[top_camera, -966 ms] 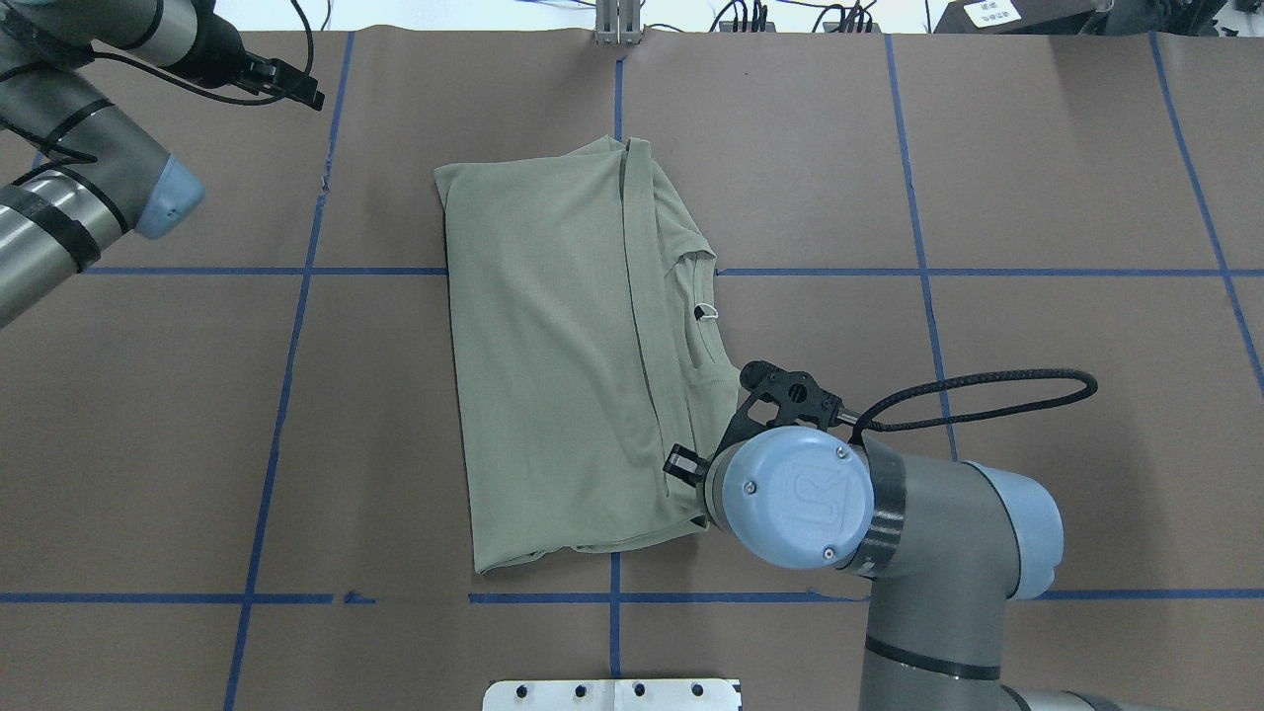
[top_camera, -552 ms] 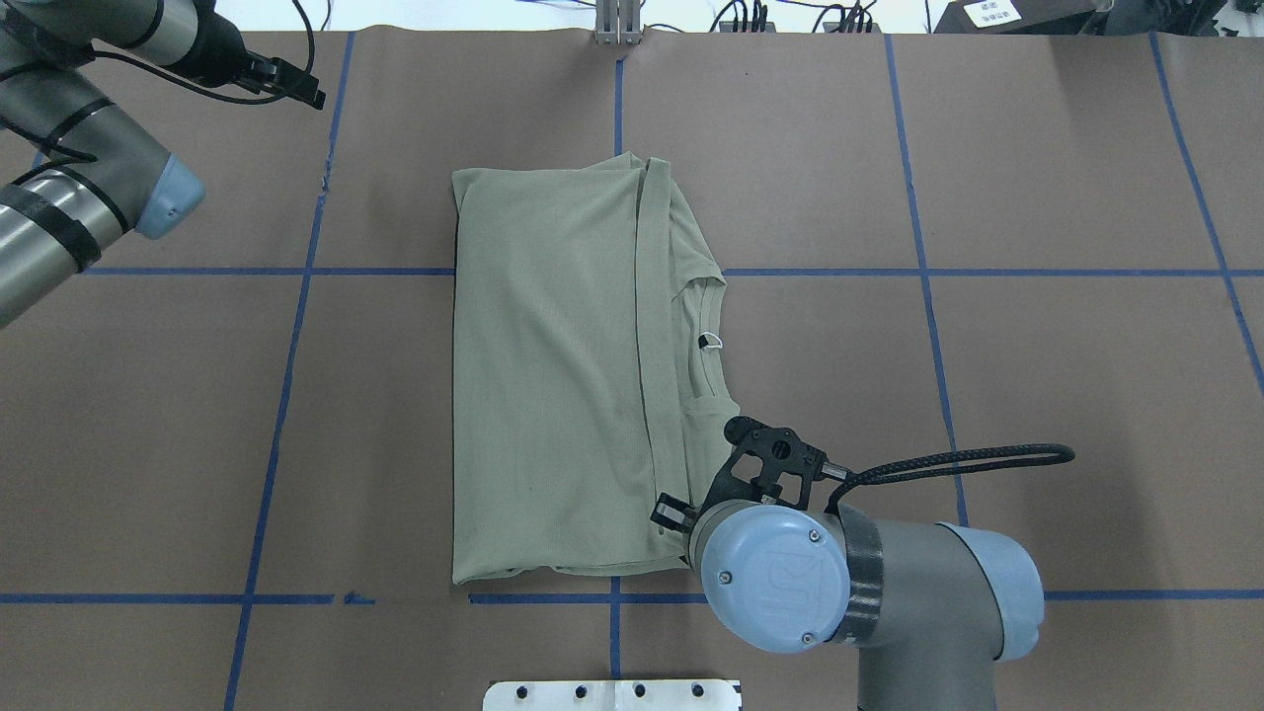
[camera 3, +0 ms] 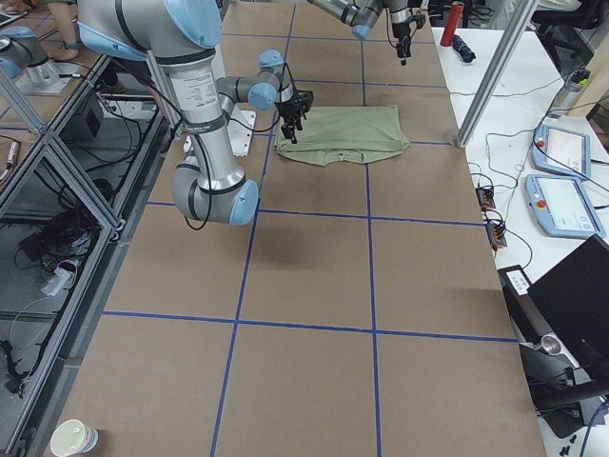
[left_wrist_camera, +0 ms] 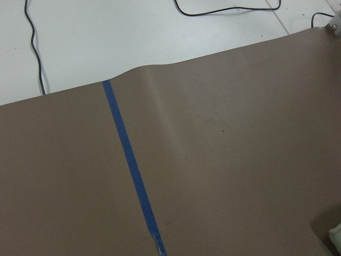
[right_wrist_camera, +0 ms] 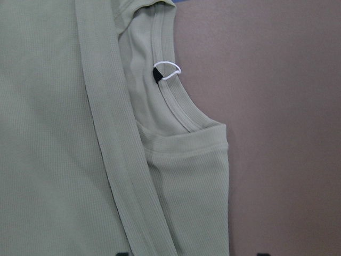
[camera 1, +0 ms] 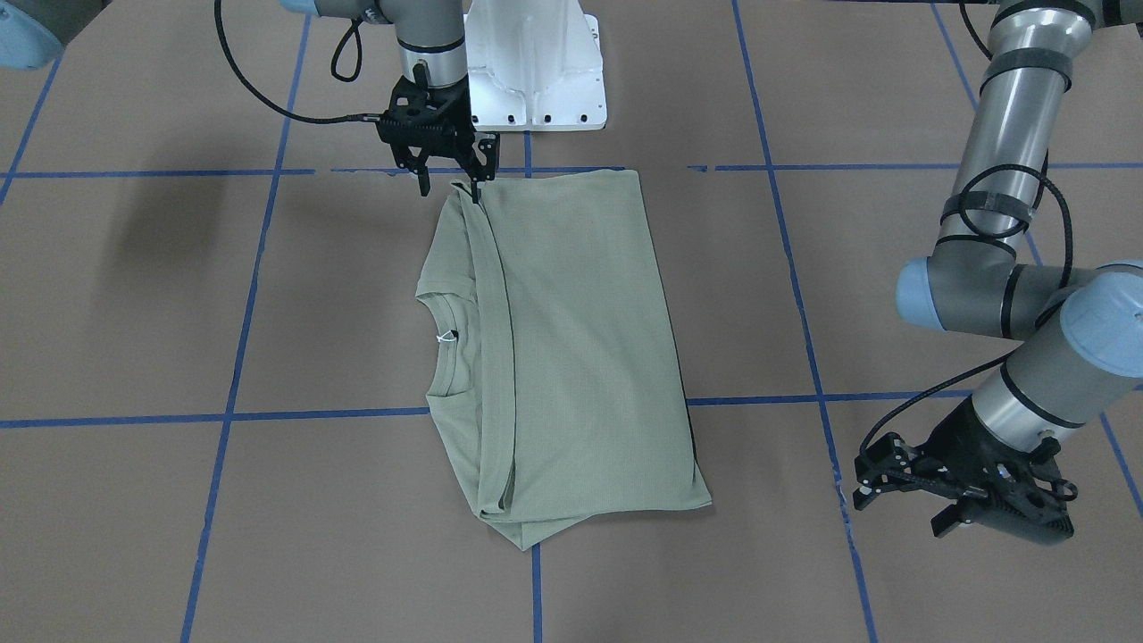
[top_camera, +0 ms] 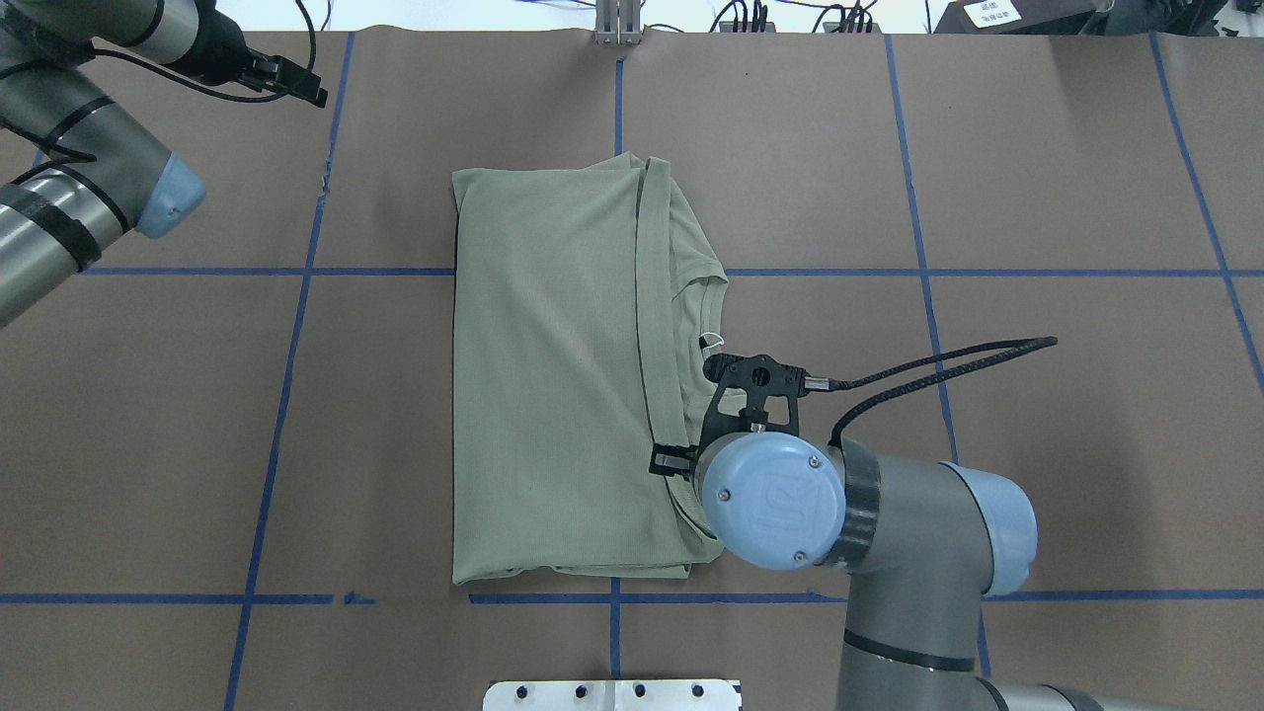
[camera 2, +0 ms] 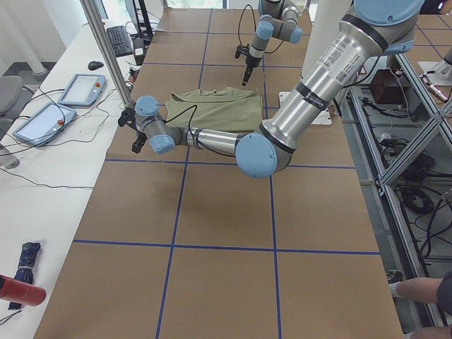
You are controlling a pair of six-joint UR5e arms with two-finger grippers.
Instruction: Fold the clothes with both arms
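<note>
The pale sage-green shirt (camera 1: pixel 580 339) lies folded lengthwise in the table's middle (top_camera: pixel 553 375). Its ribbed neck and small black tag with a white loop (right_wrist_camera: pixel 166 71) show at its right edge. My right gripper (camera 1: pixel 451 187) is open just above the shirt's corner nearest the robot, with nothing held. In the overhead view the wrist covers it and only one finger (top_camera: pixel 670 461) shows. The right wrist view shows the neck and folded sleeve strip (right_wrist_camera: pixel 122 176) below the spread jaws. My left gripper (top_camera: pixel 306 89) hovers open and empty, far off at the table's far left (camera 1: pixel 897 505).
Brown paper with blue tape lines (top_camera: pixel 923 272) covers the table. The white pedestal base (camera 1: pixel 536 71) stands just behind the shirt's near edge. Cables run along the far table edge (top_camera: pixel 750 15). A side table with tablets (camera 2: pixel 42 120) stands beyond that edge.
The right gripper dragged the shirt towards the robot and squared it up, then moved back over its near right part. The shirt has lain still since. The left arm has not moved.
</note>
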